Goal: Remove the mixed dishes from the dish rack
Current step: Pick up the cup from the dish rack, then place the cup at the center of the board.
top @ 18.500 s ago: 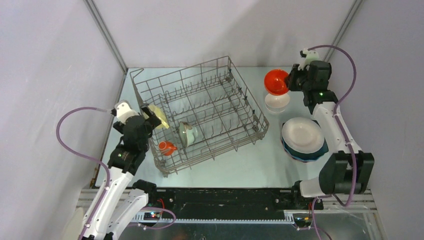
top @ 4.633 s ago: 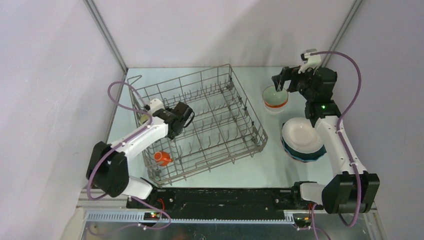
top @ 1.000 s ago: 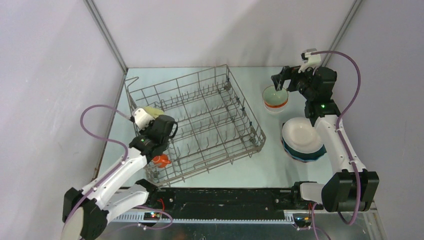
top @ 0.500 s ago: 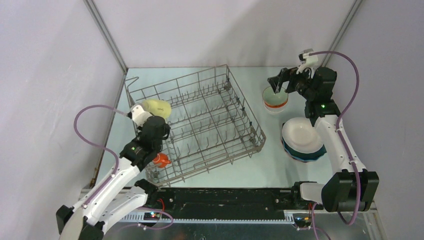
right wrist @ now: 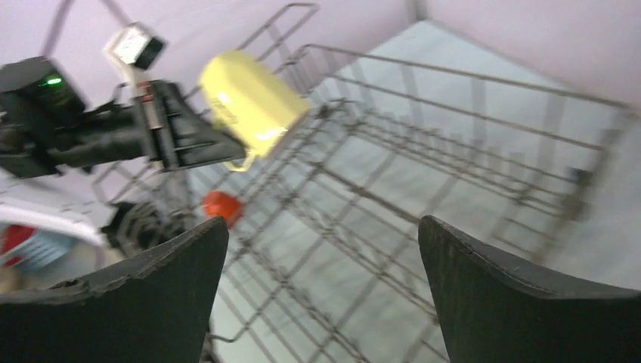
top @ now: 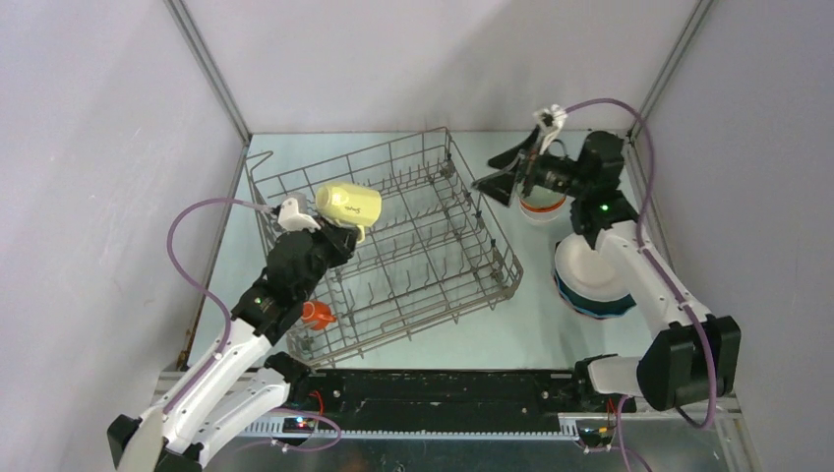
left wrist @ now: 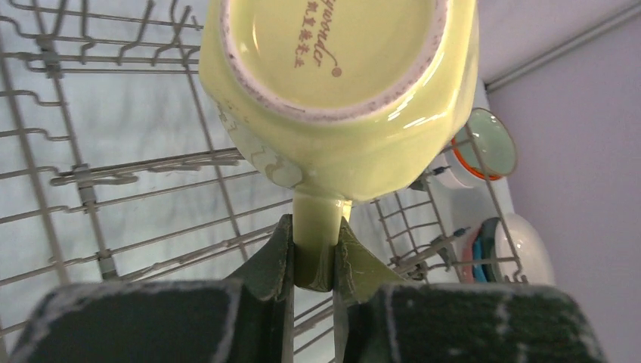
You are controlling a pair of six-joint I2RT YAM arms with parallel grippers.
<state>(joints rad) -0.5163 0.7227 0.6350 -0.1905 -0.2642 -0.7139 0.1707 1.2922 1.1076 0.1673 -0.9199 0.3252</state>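
Top view: our left pincer (top: 349, 232) grips the pale yellow cup (top: 349, 204) above the dish rack (top: 423, 246), orange mug (top: 317, 315) inside it, right pincer (top: 490, 173) released; left wrist: jaws clamp the cup's handle; right wrist: fingers (right wrist: 521, 302) wide apart, facing the rack; next, we reckon: carry cup off to the tabletop (top: 433, 324) w/o snagging the rack.

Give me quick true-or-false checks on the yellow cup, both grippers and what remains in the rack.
1. The left gripper is shut on the handle of the pale yellow cup. True.
2. The right gripper is holding a bowl. False: it is open and empty, facing the rack.
3. The dish rack is fully unloaded. False: an orange mug sits in its near left corner.
4. A stack of plates sits on the table to the right of the rack. True.
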